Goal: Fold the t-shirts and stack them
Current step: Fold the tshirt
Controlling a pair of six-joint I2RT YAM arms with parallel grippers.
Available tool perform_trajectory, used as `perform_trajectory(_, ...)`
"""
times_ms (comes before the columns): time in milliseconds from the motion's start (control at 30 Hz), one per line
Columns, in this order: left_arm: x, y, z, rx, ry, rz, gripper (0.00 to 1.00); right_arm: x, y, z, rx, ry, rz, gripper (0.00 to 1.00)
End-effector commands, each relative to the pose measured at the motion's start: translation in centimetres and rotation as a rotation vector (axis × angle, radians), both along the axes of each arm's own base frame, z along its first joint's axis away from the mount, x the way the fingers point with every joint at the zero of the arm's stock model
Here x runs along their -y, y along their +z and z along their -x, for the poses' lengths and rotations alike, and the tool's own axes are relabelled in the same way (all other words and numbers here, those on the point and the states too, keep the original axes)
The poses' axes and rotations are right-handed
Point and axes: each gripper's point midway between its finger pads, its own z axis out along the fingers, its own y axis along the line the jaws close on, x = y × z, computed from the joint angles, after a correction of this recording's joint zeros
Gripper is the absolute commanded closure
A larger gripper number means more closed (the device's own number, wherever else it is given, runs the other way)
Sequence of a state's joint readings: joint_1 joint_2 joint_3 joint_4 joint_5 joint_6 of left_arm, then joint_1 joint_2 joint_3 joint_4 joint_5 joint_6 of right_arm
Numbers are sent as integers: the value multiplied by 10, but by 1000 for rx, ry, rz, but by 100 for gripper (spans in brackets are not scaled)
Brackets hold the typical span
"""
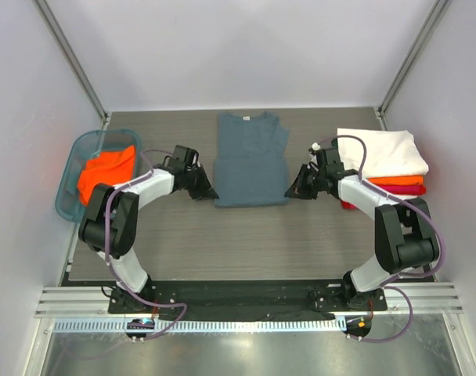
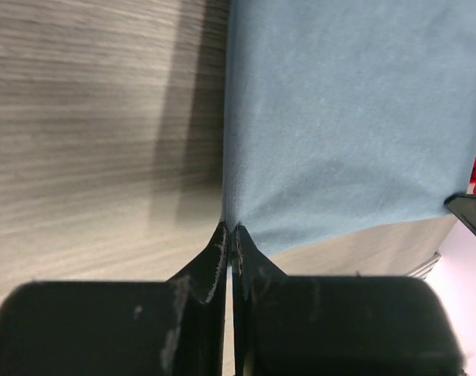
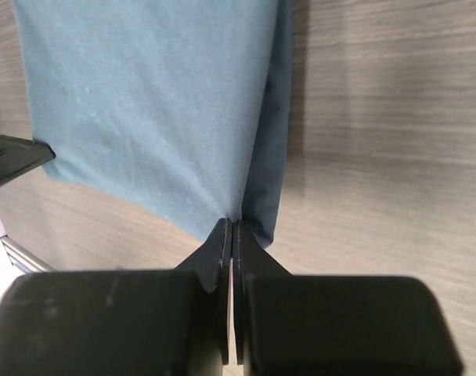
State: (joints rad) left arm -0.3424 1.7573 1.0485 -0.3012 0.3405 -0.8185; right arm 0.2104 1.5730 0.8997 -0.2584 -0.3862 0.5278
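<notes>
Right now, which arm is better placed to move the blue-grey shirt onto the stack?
Right, probably. The right gripper pinches a near corner of the blue-grey shirt, and the folded stack sits just beside that arm. The left gripper holds the opposite corner, on the basket side.

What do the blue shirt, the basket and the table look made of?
The blue shirt looks like soft matte knit, probably cotton: it puckers where pinched. The basket looks like thin teal plastic, translucent. The table shows streaked grey wood grain, likely laminate.
</notes>
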Motion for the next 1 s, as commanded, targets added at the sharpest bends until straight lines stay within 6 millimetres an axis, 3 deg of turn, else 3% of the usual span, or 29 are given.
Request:
perform_trajectory(0, -5, 11, 12, 23, -29, -10, 100, 3, 2, 14, 2, 10, 12, 99)
perform_trajectory(200, -7, -3, 26, -16, -33, -8, 100, 10, -28, 32, -75, 9, 46, 98)
perform_trajectory(400, -13, -17, 46, -45, -24, -12, 100, 11, -38, 46, -105, 25, 49, 94)
perform_trajectory(500, -14, -22, 56, -52, -26, -17, 94, 13, -42, 53, -120, 23, 48, 88)
perform_trajectory(533, -13, -23, 60, -52, -32, -20, 86, 12, -43, 56, -124, 25, 45, 78)
perform_trajectory(667, -12, -27, 68, -66, -35, -24, 75, 8, -45, 64, -126, 47, 21, 57)
perform_trajectory(767, -9, -26, 71, -68, -35, -22, 70, 4, -47, 66, -140, 61, 9, 54)
perform_trajectory(967, -1, -27, 77, -79, -45, -22, 69, 0, -48, 67, -146, 65, 0, 55)
